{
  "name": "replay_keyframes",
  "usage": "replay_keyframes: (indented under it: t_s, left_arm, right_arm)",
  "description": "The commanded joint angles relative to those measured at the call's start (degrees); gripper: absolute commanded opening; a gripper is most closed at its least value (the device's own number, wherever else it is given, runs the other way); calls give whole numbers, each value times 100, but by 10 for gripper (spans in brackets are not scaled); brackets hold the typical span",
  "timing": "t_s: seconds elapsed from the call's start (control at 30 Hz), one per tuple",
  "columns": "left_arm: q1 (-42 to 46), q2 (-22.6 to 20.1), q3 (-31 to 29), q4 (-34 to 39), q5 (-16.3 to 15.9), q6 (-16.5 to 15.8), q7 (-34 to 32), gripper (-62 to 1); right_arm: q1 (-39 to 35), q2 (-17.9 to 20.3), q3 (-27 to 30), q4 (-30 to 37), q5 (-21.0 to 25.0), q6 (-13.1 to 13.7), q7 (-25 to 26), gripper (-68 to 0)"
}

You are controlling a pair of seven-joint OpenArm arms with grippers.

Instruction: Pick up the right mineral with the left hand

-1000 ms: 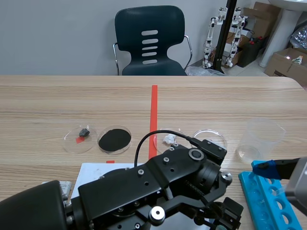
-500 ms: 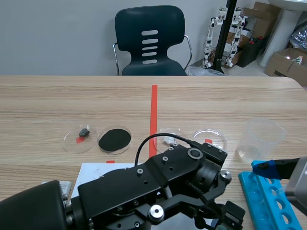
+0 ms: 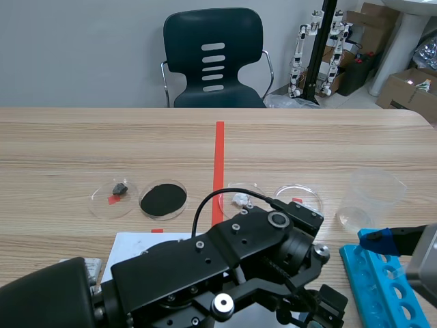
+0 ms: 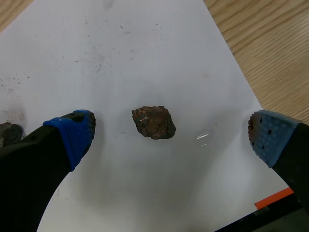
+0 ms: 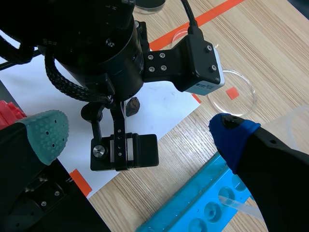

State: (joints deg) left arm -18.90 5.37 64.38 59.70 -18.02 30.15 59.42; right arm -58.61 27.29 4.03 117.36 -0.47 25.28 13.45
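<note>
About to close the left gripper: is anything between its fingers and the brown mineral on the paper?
Nothing visible. The brown mineral lies on bare white paper between the open fingers of the left gripper.

The small reddish-brown rough mineral (image 4: pixel 153 122) lies on the white paper sheet (image 4: pixel 145 48), with bare paper on every side. The left gripper (image 4: pixel 171 136) stands astride it, fingers wide, a clear gap at each blue pad. A second dark mineral (image 4: pixel 7 134) sits just outside one finger. The left arm's black wrist housing (image 5: pixel 96 43) overhangs the sheet. The blue plastic tube rack (image 5: pixel 193 203) lies near the sheet's corner.
</note>
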Motion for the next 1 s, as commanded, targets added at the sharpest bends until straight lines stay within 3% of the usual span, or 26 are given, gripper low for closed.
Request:
replay_keyframes:
  t_s: [0.0,0.57,0.67,0.8,0.97]
  left_arm:
    - [-33,48,-11,87,-11,13,0,14]
    - [-33,48,-11,87,-15,13,24,14]
    - [-33,52,-11,87,-17,13,20,-80]
    - [-33,61,-11,87,-20,13,22,-91]
    - [-33,63,-11,87,-20,13,20,-239]
  right_arm:
    - [37,0,13,114,68,-22,81,-67]
    - [37,0,13,114,68,-22,81,-67]
    - [37,0,13,114,68,-22,81,-67]
    - [37,0,13,114,68,-22,81,-67]
    - [37,0,13,114,68,-22,81,-67]
